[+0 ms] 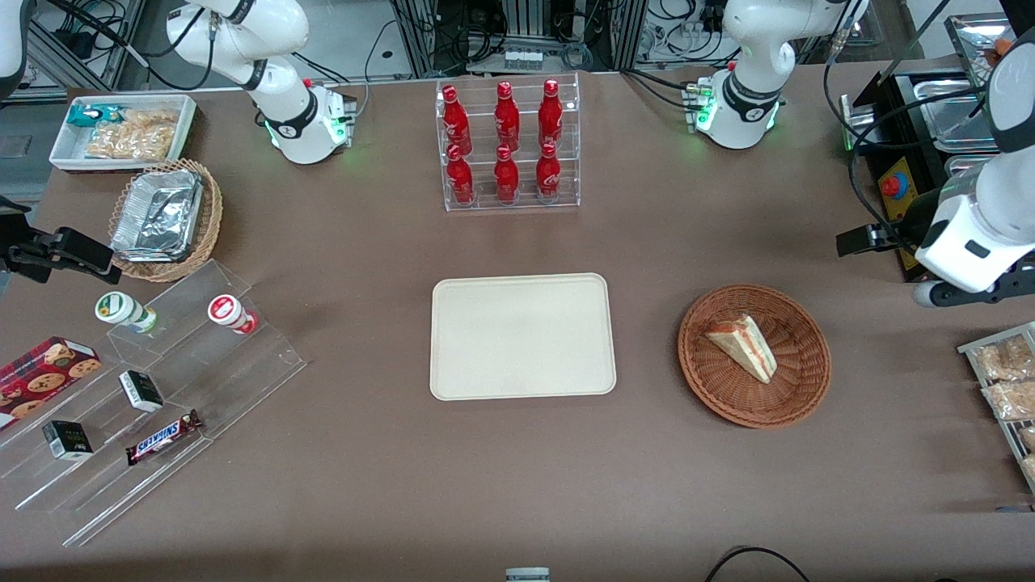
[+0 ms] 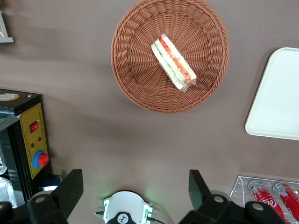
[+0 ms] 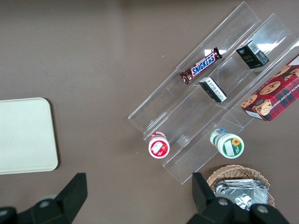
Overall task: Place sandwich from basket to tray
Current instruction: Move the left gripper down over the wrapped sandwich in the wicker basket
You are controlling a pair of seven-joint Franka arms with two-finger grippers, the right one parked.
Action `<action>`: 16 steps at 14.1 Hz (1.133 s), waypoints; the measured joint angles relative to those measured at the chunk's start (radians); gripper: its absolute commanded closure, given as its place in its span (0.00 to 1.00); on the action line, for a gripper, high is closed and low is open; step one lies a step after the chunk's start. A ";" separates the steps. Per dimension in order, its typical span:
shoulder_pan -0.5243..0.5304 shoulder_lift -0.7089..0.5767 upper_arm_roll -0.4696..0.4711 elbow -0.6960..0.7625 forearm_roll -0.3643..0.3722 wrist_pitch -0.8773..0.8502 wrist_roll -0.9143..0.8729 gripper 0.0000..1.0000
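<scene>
The left arm is reaching in at the working arm's end of the table, wrist raised well above the surface. Its gripper (image 2: 135,193) is pointing downward, fingers (image 2: 70,189) spread wide apart, nothing between them, touching nothing.

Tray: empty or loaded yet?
Empty. The tray shows bare cream surface; the sandwich lies in the basket. The open gripper hangs above the table, away from both.
</scene>
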 measured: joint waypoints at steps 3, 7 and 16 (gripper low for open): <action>0.001 0.047 0.002 -0.010 0.000 -0.008 -0.001 0.00; 0.002 0.129 0.008 -0.073 0.002 0.099 -0.059 0.00; -0.002 0.203 -0.002 -0.405 -0.059 0.581 -0.522 0.00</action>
